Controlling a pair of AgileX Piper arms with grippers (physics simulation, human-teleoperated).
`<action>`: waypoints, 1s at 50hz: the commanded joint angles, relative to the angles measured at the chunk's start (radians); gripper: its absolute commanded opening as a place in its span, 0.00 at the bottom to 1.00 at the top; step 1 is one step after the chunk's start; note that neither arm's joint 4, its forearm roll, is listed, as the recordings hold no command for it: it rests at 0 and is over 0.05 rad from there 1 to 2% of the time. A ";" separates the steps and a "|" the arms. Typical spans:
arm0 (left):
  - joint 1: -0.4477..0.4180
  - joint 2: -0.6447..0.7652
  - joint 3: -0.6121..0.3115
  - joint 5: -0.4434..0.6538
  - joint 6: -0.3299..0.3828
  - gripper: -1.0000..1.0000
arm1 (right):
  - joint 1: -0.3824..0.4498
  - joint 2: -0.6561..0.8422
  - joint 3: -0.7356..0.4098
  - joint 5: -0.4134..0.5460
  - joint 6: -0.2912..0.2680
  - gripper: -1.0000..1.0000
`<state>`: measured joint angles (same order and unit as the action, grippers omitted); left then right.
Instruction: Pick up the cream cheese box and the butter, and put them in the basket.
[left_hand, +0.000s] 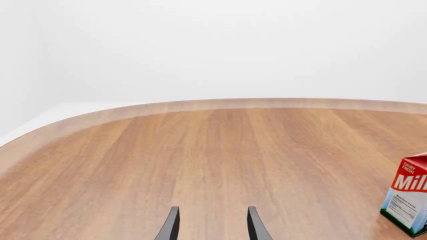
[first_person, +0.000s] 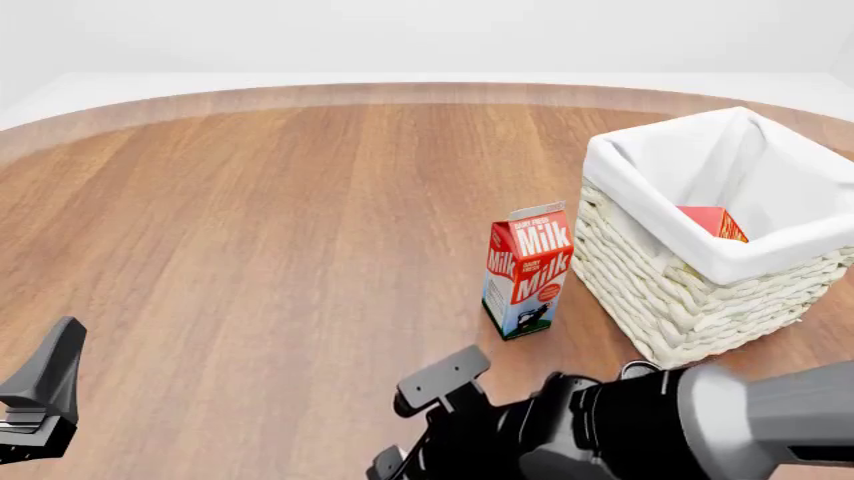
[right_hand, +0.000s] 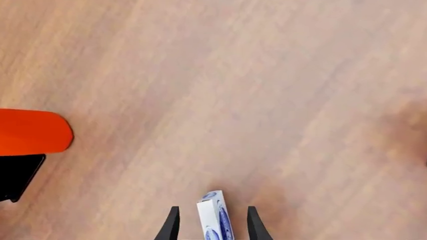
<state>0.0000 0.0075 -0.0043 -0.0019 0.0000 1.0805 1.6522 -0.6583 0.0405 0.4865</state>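
Note:
The cream cheese box (right_hand: 213, 220), white with blue markings, lies on the wooden table between my right gripper's fingers in the right wrist view. My right gripper (right_hand: 213, 210) is open around it, with gaps on both sides. The box is hidden in the front view, where my right arm (first_person: 627, 425) reaches left along the near edge. The butter (first_person: 714, 222) lies inside the basket (first_person: 667, 290) at the right. My left gripper (left_hand: 212, 212) is open and empty, low at the near left (first_person: 40, 390).
A red-white milk carton (first_person: 527, 270) stands upright just left of the basket, and also shows in the left wrist view (left_hand: 408, 200). An orange shape (right_hand: 33, 131) with a black part (right_hand: 17, 175) sits at the right wrist view's edge; I cannot tell what it is.

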 joint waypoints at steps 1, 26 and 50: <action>0.000 0.000 0.000 0.000 0.000 1.00 | 0.008 0.015 0.001 -0.010 0.009 1.00; 0.000 0.000 0.000 0.000 0.000 1.00 | 0.014 0.041 0.010 -0.034 0.023 1.00; 0.000 0.000 0.000 0.000 0.000 1.00 | 0.002 0.025 0.016 -0.039 0.016 0.00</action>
<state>0.0000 0.0075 -0.0043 -0.0019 0.0000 1.0890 1.6835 -0.6450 0.0047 0.5026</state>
